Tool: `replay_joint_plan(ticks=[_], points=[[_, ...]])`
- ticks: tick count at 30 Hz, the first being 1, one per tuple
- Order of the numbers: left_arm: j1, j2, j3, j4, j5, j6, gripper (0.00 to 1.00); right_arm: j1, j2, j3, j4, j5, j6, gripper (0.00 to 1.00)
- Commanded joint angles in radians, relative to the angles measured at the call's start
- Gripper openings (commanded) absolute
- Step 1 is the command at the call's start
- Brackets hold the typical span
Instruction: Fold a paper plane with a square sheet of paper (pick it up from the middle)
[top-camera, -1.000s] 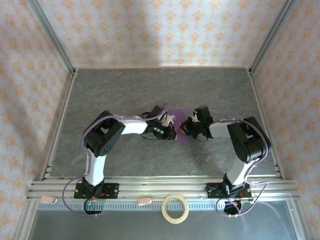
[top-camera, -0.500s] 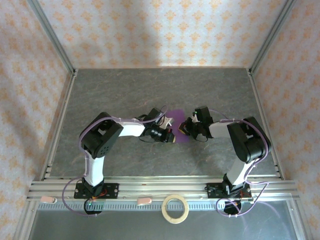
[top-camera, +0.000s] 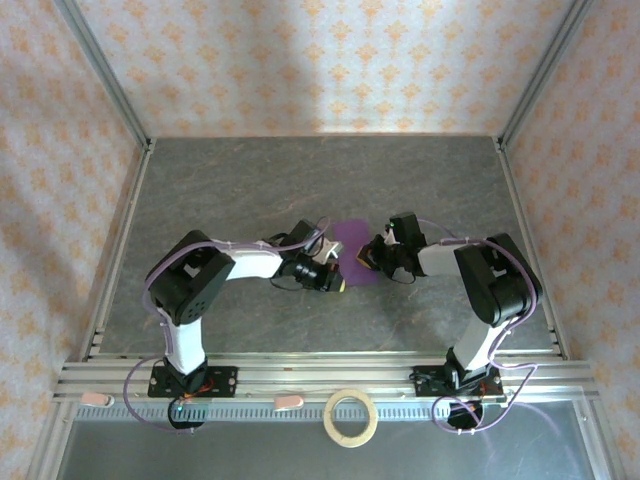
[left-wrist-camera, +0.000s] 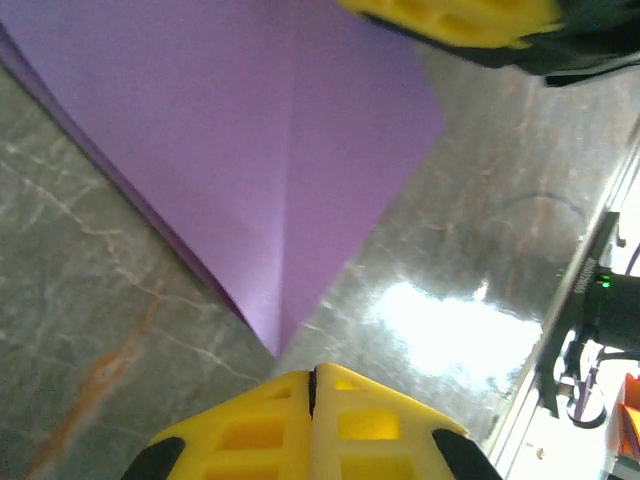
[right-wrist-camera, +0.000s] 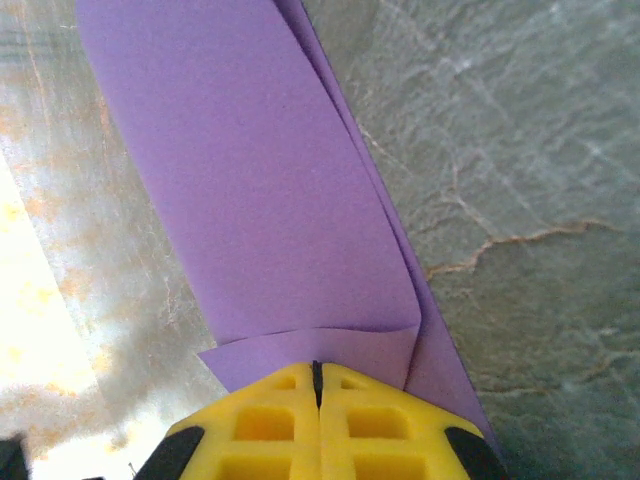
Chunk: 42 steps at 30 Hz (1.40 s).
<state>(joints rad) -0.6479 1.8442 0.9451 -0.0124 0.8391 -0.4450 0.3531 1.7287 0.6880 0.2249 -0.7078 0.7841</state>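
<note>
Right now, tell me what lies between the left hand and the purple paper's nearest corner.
Bare grey table, in the left wrist view: the shut left hand sits just short of the folded purple paper.

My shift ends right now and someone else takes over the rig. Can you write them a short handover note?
Left pincer: shut, empty, just short of the pointed corner of the thin purple paper sheet.
Right pincer: shut, tips at a curled edge of the sheet; a pinch cannot be confirmed.
Sheet: lies on the grey marbled table, between the pincers.
Done: first folds, with layered edges and a centre crease.
To do: remaining folds into a plane.
</note>
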Motion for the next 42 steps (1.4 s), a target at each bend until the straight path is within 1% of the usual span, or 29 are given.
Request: replay_joint_plan(ticks=[1,6,10,13,17,19,23,29,32,35,39,42], points=[[0.001,-0.057,0.005,0.071,0.048,-0.043,0.01,0.003,0.028,-0.042,-0.156,0.084,-0.019,0.00],[0.004,-0.001,0.085,0.110,0.034,-0.086,0.01,0.002,0.026,-0.040,-0.155,0.083,-0.018,0.00],[0.004,0.096,0.175,0.056,-0.023,-0.074,0.01,0.001,0.026,-0.042,-0.148,0.076,-0.018,0.00],[0.004,0.147,0.195,0.036,-0.050,-0.062,0.01,0.002,0.023,-0.043,-0.139,0.067,-0.017,0.00],[0.002,0.189,0.175,0.002,-0.091,-0.040,0.00,0.002,0.017,-0.044,-0.129,0.051,-0.020,0.00],[0.002,0.192,0.137,-0.002,-0.095,-0.031,0.00,0.001,0.011,-0.037,-0.119,0.036,-0.018,0.00],[0.001,0.171,0.051,-0.014,-0.110,0.005,0.00,0.003,-0.015,0.007,-0.163,0.039,-0.043,0.00],[0.001,0.132,-0.037,-0.027,-0.080,0.058,0.00,0.006,-0.102,0.027,-0.153,0.038,-0.021,0.00],[0.001,0.122,-0.049,-0.026,-0.076,0.063,0.00,0.037,-0.123,0.012,-0.124,0.024,0.003,0.00],[0.001,0.126,-0.041,-0.026,-0.075,0.061,0.00,0.085,-0.113,-0.015,-0.043,-0.007,0.048,0.00],[0.001,0.127,-0.031,-0.027,-0.077,0.059,0.00,0.116,-0.067,-0.031,-0.034,0.015,0.056,0.00],[0.002,0.127,-0.031,-0.032,-0.080,0.060,0.00,0.110,-0.050,-0.035,-0.110,0.088,0.010,0.00]])
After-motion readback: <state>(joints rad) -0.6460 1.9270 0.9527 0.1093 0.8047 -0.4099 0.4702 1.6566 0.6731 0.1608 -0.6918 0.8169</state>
